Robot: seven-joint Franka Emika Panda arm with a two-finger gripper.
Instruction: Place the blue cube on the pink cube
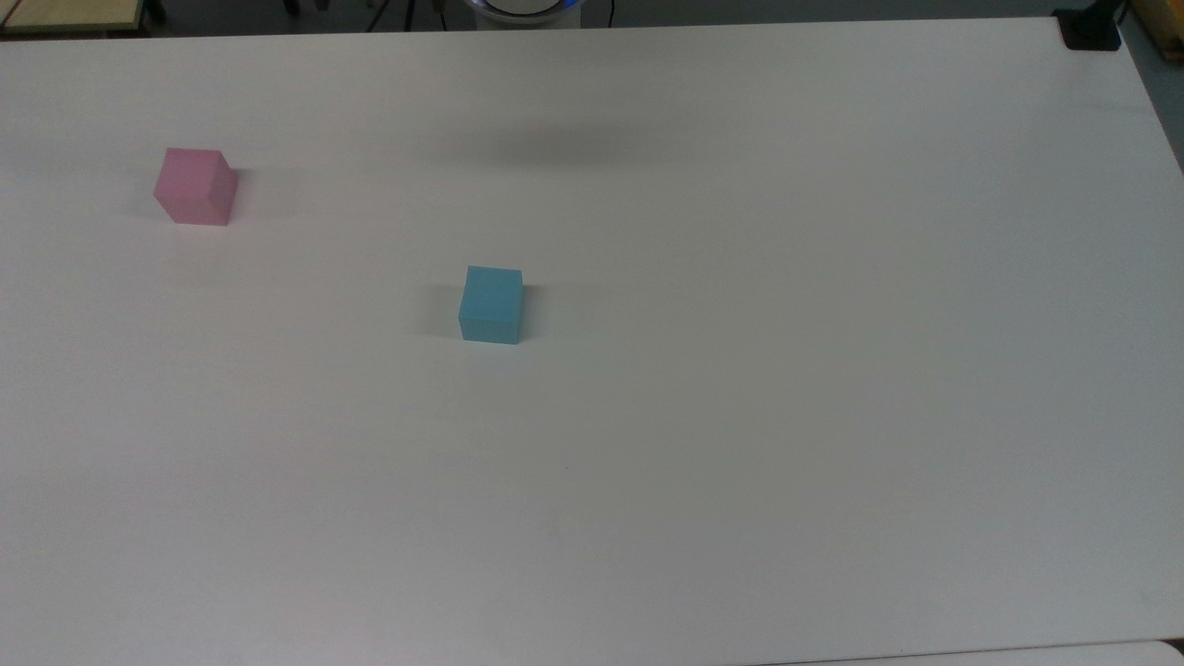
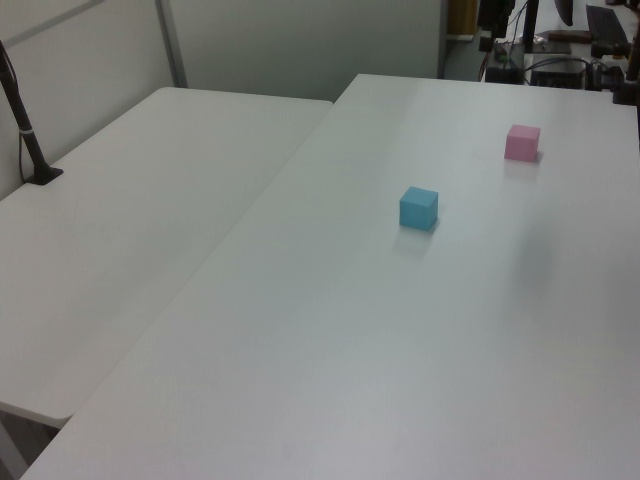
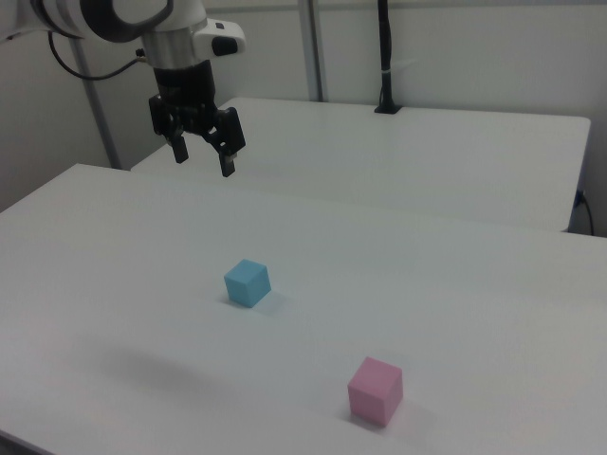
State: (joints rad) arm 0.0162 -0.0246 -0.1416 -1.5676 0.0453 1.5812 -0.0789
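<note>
White table (image 1: 740, 416) w/ blue cube (image 1: 491, 304), pink cube (image 1: 195, 186) well apart; claw (image 3: 203, 155) spread, arm cropped

Blue cube (image 2: 418, 207) and pink cube (image 2: 522, 142) sit apart.

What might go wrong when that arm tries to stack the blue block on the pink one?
The gripper hangs open, high above the table, holding nothing, so it could descend off-centre and nudge the blue cube instead of gripping it. The pink cube stands well apart and is about the same size, so a slightly misaligned placement might tip the blue one off.
</note>
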